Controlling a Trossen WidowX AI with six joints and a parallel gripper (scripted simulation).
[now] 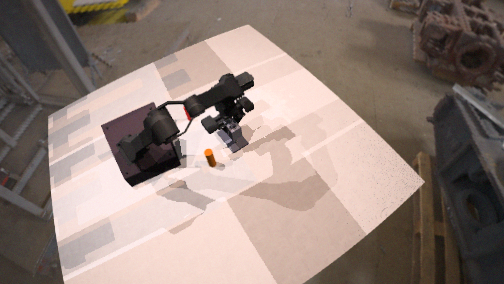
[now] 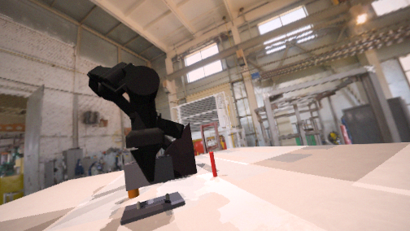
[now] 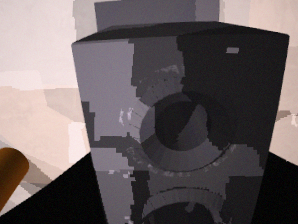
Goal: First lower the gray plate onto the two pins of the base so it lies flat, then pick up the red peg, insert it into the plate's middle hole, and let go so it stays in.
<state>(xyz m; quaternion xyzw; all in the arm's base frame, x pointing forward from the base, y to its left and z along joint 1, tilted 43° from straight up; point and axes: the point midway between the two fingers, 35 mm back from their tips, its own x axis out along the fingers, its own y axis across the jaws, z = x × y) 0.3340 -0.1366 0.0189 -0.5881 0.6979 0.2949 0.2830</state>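
Observation:
The gray plate (image 2: 133,172) (image 3: 107,75) is held by my gripper (image 1: 227,123) (image 2: 152,178), which is shut on it. The plate hangs above the base (image 1: 240,145) (image 2: 156,210), clear of its two upright pins in the exterior view. In the wrist view the plate's face shows one round hole and part of another; a gray edge of the base (image 3: 160,14) shows beyond it. Pin alignment is hidden there. The red peg (image 1: 187,113) (image 2: 213,164) stands upright away from the base, partly hidden behind the arm in the top view.
An orange cylinder (image 1: 210,158) (image 2: 133,193) (image 3: 11,172) stands close to the base and is partly hidden behind the plate in the exterior view. The arm's dark mounting block (image 1: 150,165) (image 2: 188,159) is at the other side of the red peg.

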